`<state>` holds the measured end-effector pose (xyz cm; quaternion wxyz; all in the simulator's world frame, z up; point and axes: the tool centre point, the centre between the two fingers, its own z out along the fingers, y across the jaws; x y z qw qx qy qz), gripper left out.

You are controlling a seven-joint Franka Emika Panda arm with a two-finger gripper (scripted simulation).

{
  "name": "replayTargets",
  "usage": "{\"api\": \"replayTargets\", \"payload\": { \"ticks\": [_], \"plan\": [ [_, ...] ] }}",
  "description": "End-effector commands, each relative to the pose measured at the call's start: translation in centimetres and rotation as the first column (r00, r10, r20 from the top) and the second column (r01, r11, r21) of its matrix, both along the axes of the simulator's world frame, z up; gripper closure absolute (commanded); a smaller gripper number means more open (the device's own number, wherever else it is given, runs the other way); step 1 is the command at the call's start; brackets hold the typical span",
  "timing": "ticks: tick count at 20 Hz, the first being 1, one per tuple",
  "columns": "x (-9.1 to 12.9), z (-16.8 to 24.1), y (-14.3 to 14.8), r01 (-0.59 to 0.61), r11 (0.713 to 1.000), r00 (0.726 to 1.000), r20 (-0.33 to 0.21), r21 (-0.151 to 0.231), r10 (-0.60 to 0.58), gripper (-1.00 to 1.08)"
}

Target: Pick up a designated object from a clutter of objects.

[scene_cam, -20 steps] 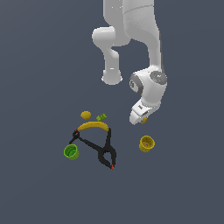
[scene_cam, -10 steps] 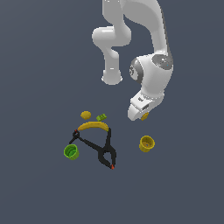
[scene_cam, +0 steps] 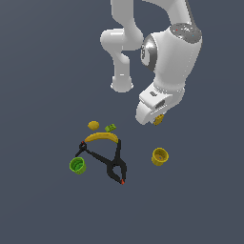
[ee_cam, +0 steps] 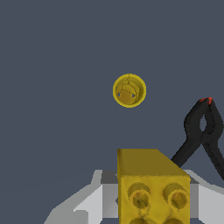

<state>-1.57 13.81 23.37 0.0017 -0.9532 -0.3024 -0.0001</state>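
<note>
The designated object, a small yellow-orange studded brick (ee_cam: pixel 151 183), fills the near part of the wrist view, held between my grey fingers (ee_cam: pixel 89 205). In the exterior view only a sliver of the brick (scene_cam: pixel 158 119) pokes out under the white hand, and my gripper (scene_cam: pixel 155 118) hangs well above the floor, shut on it. The rest of the clutter lies below: a yellow banana (scene_cam: pixel 101 137), a black clamp with red tips (scene_cam: pixel 110 164), a green cup (scene_cam: pixel 77 165), a yellow cup (scene_cam: pixel 159 156), a small yellow lump (scene_cam: pixel 93 125) and a tiny green block (scene_cam: pixel 110 127).
The yellow cup (ee_cam: pixel 129 90) lies on the floor far under the wrist camera, with the clamp's red-tipped jaws (ee_cam: pixel 204 127) off to one side. The arm's white base column (scene_cam: pixel 122 71) stands behind the clutter.
The arm has risen and swung toward the exterior view's right, carrying the brick higher above the floor. The items on the floor have not moved.
</note>
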Motion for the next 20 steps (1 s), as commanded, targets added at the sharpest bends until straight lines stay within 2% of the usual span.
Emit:
{"api": "replayTargets", "payload": {
  "ticks": [1, 11, 20],
  "plan": [
    [0.9, 2.4, -0.6, 0.0, 1.0, 1.0, -0.001, 0.0, 0.0, 1.08],
    [4.4, 10.8, -2.9, 0.001, 1.0, 1.0, 0.0, -0.002, -0.001, 1.08],
    [6.2, 14.4, -3.8, 0.002, 1.0, 1.0, 0.001, -0.003, -0.002, 1.08]
  ]
}}
